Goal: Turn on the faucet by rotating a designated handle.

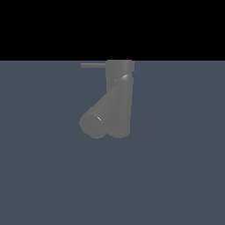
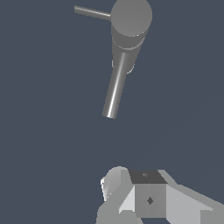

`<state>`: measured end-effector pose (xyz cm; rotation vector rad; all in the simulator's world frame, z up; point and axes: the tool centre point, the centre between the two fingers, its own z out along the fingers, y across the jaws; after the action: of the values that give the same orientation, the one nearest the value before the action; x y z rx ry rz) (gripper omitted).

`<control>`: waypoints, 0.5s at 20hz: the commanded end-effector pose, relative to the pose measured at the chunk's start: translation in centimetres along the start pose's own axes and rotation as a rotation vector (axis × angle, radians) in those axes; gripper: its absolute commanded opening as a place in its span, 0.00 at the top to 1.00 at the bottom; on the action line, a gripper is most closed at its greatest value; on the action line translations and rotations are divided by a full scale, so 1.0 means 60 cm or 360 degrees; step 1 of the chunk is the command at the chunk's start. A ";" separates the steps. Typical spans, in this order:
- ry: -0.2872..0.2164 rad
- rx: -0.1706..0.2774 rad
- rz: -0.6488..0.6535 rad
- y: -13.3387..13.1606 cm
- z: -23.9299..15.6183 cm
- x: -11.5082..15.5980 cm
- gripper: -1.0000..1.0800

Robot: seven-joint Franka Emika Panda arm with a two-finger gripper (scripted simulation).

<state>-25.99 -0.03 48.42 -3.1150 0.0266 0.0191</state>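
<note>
The faucet [image 1: 117,99] is a dark grey Y-shaped body standing on the blue-grey floor, with its thick spout [image 1: 97,119] angled down toward the exterior view's left. The handle [image 1: 92,65] is a thin grey rod sticking out level from the top cap toward the exterior view's left. In the wrist view I look down on the faucet's cap [image 2: 131,17], the handle [image 2: 92,12] and the spout [image 2: 114,94]. My gripper [image 2: 140,189] shows only partly at the picture's edge, well apart from the faucet and touching nothing. The arm is out of the exterior view.
The flat blue-grey floor [image 1: 176,176] spreads around the faucet. A black background lies beyond its far edge.
</note>
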 end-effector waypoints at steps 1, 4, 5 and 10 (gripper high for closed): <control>0.0000 0.0000 0.0000 0.000 0.000 0.000 1.00; 0.0007 0.0002 0.0007 0.000 -0.002 0.001 1.00; 0.0012 0.0004 0.0012 0.000 -0.003 0.001 1.00; 0.0045 0.0014 0.0044 0.002 -0.010 0.005 1.00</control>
<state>-25.76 -0.13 48.89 -3.1077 0.0620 -0.0158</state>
